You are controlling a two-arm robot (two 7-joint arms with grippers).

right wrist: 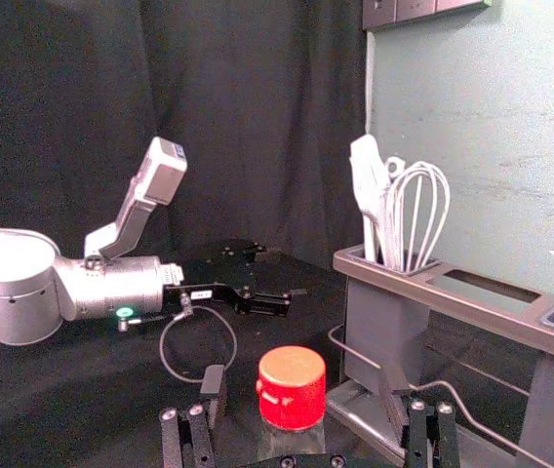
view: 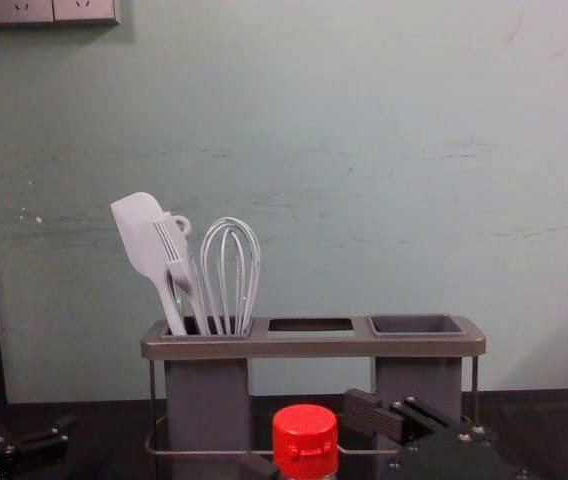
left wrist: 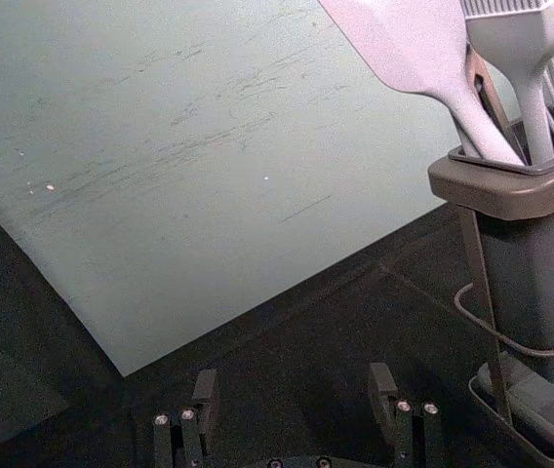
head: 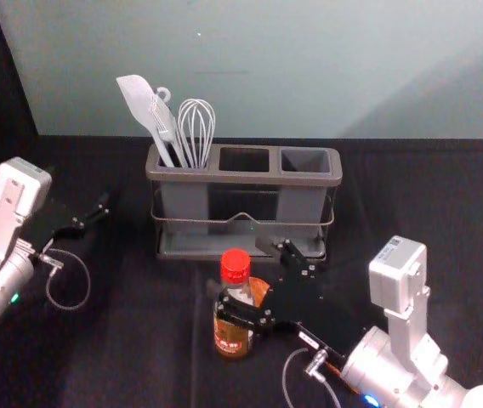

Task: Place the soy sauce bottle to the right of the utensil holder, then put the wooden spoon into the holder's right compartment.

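Operating two: my right gripper [head: 241,274], two fingers wide around one red-capped soy sauce bottle [head: 233,333], before one three-slot utensil holder [head: 250,178]; left gripper [head: 93,202] idle, holder's left, two fingers wide.

Robot arms. Left gripper [head: 82,189] and right gripper [head: 241,276]: black, angular, with paired silvery screws [left wrist: 404,406] on the fingers. Behind each gripper: a silver-grey cylindrical wrist section [head: 379,365] and a looped grey cable [head: 87,285]; indicator light green [head: 14,297] behind the left, blue [head: 371,399] behind the right; a pale, box-shaped housing [head: 397,265], labelled, on a bracket [head: 411,330].
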